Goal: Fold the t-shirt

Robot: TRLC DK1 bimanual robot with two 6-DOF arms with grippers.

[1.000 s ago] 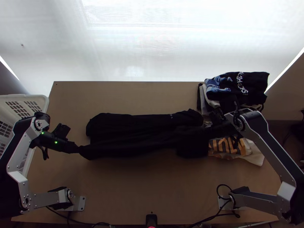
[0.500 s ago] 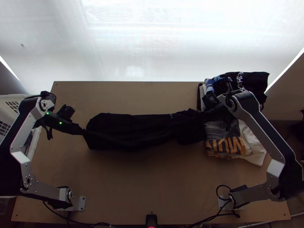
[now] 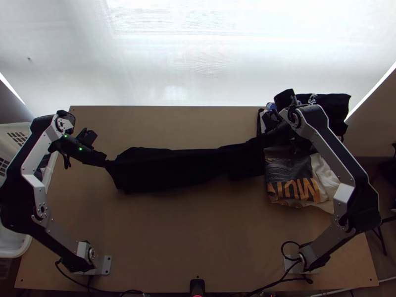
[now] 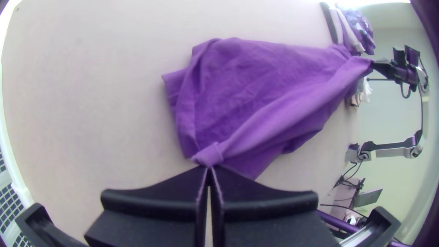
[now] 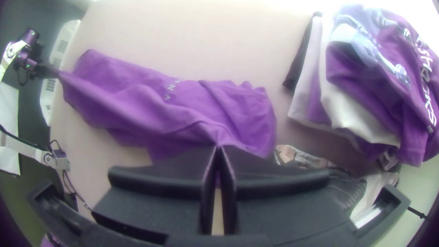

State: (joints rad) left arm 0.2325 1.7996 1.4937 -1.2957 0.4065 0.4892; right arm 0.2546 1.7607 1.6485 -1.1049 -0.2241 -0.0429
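Mid-fold, likely: your left pincer [image 4: 209, 169] and right pincer [image 5: 218, 148] clamp the raised t-shirt [image 3: 173, 171] edge; next, lower evenly toward the far edge of the counter [image 3: 198, 237].

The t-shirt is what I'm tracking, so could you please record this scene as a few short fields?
t-shirt: drawn out lengthwise between the grippers, gathered where held; fold not finished
left gripper: shut on cloth at one end
right gripper: shut on cloth at the opposite end
stacked garments: on the table's far right
garment with orange print: nearer the arm bases than the stack
white basket: at the table's left side
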